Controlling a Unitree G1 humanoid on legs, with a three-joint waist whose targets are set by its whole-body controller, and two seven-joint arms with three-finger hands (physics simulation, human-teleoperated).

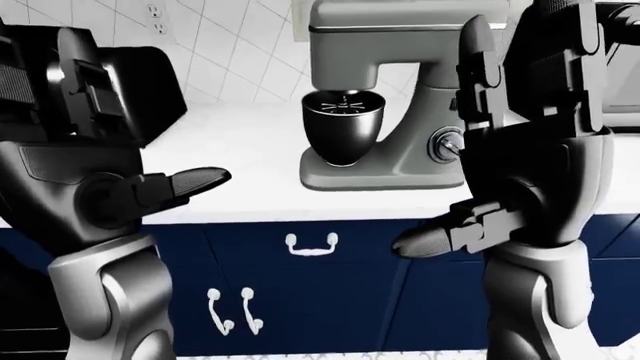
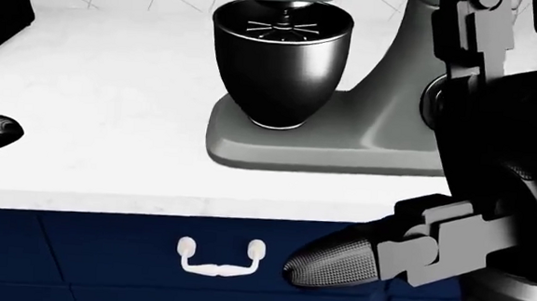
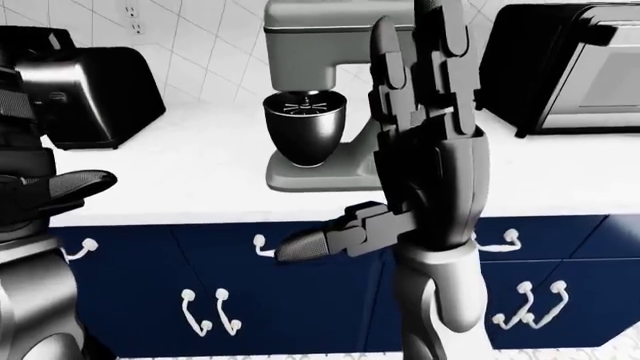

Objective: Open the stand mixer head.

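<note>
Stand mixer [image 1: 385, 97] near counter edge [image 2: 153, 205], open right hand [image 3: 420, 90] raised before it.

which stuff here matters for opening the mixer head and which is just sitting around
Belongs to the job:
stand mixer, its head down over the bowl
right hand, raised open beside the mixer
left hand, open

Just lying about:
toaster oven
black appliance at the right-eye view's left
drawer handle

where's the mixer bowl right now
The black mixer bowl sits top centre in the head view, on the grey stand mixer's base under its head, left of the raised right hand.
</note>
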